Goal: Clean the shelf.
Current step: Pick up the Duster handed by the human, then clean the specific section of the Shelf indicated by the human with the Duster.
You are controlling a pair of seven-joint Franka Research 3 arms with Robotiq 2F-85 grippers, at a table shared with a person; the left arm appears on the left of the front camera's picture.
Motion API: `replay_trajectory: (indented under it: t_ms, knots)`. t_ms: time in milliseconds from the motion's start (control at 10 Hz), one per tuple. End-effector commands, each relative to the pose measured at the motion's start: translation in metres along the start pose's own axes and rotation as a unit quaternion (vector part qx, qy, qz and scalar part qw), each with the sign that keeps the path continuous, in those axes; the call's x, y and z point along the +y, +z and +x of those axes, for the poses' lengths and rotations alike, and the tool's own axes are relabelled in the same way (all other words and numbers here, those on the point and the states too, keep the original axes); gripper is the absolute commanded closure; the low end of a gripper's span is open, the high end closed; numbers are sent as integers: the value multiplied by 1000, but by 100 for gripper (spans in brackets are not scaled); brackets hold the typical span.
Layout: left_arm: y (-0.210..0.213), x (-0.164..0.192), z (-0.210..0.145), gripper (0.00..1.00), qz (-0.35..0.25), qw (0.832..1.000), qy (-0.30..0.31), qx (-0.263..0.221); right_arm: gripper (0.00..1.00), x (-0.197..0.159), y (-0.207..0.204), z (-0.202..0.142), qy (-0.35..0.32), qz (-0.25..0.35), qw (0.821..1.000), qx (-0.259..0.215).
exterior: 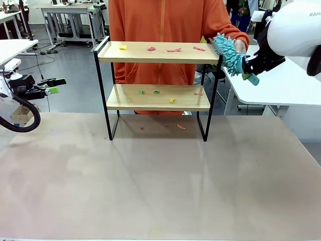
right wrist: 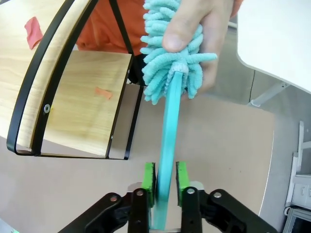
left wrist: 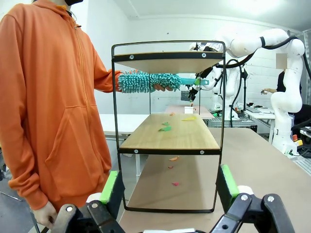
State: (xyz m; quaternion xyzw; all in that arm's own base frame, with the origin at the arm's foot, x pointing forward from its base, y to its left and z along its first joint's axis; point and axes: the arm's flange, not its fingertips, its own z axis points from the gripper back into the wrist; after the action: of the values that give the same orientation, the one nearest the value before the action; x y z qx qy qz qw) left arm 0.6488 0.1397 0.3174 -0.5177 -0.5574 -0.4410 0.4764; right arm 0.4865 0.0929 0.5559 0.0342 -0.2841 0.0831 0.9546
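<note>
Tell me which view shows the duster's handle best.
The right wrist view: the duster's teal handle runs straight up from between the right gripper's green pads to the fluffy head, which a person's hand holds. The front view hides most of the handle behind that gripper; the left wrist view shows it small, beyond the shelf.

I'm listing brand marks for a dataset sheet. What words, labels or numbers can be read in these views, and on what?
"PAND": grey letters on the right arm, on its white casing, cut off by the front view's right edge.
The shelf and the duster: no print seen.
The far benches in the left wrist view: anything there is too small to read.
</note>
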Motion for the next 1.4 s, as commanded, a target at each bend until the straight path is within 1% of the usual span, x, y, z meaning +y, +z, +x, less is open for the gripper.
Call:
replay_trajectory:
  t_ms: [0, 200, 400, 500, 600, 700, 1300]
  knots:
    - [-1, -1, 3, 0, -4, 1000, -6, 3, 100, 3, 8, 5, -30, -29, 999, 3]
    - [-1, -1, 3, 0, -4, 1000, -6, 3, 100, 0, 13, 5, -46, -42, 998, 16]
    - [-1, -1, 3, 0, -4, 1000, -6, 3, 100, -2, 7, 5, -66, -59, 996, 21]
    - [-1, -1, 3, 0, -4, 1000, -6, 3, 100, -2, 8, 6, -85, -80, 993, 9]
    - [-1, -1, 3, 0, -4, 1000, -6, 3, 100, -1, 8, 11, -61, -65, 995, 49]
    - [-1, -1, 3, 0, -4, 1000, -6, 3, 100, -10, 7, -1, -57, -42, 997, 14]
    - [-1, -1, 3, 0, -4, 1000, -6, 3, 100, -10, 7, -1, -57, -42, 997, 14]
